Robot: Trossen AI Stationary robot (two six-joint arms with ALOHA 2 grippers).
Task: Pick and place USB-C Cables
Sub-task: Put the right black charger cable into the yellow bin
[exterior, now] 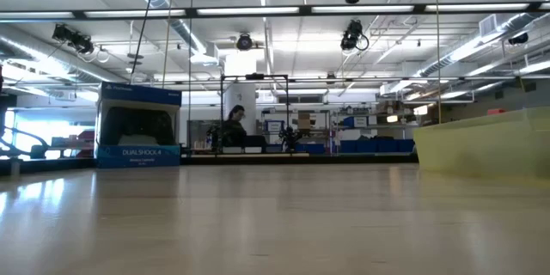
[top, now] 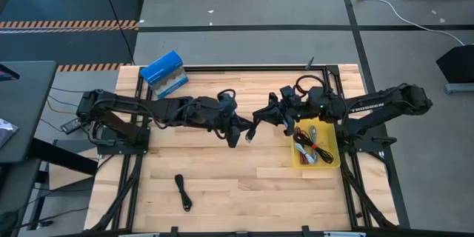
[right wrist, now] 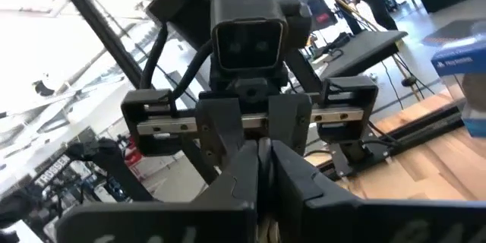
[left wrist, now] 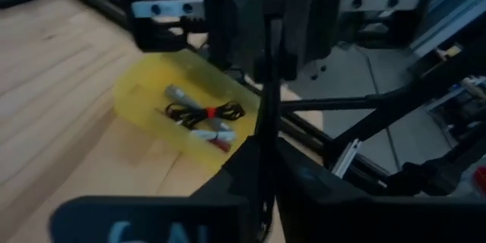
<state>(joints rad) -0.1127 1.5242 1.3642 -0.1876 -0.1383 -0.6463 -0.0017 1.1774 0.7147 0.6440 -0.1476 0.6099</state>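
Observation:
Both arms meet high above the middle of the table. My left gripper (top: 237, 129) and my right gripper (top: 261, 116) face each other tip to tip, both shut on one thin black USB-C cable (left wrist: 264, 114). A short end of it (top: 249, 136) hangs below them. Another black cable bundle (top: 183, 192) lies flat on the wood near the front edge. Several more cables (left wrist: 205, 115), black, red-tied and pale, lie in the yellow tray (top: 335, 147) at the table's right. My left gripper (left wrist: 263, 175) pinches the black cable between its two fingers, coming level from the table's left; the cable runs as a straight line (left wrist: 266, 83) on to the other gripper, lifted clear of the table. My right gripper (right wrist: 258, 159) is shut on the same cable from the table's right, its fingertips (right wrist: 285, 163) almost against the left fingers (right wrist: 228, 125). The fingers hide the place of contact.
A blue box (top: 164, 74) stands at the far left of the table and also shows in the low view (exterior: 137, 129). The yellow tray (exterior: 481, 142) sits under the right arm. Bare wood lies across the near half. A person sits far off in the room.

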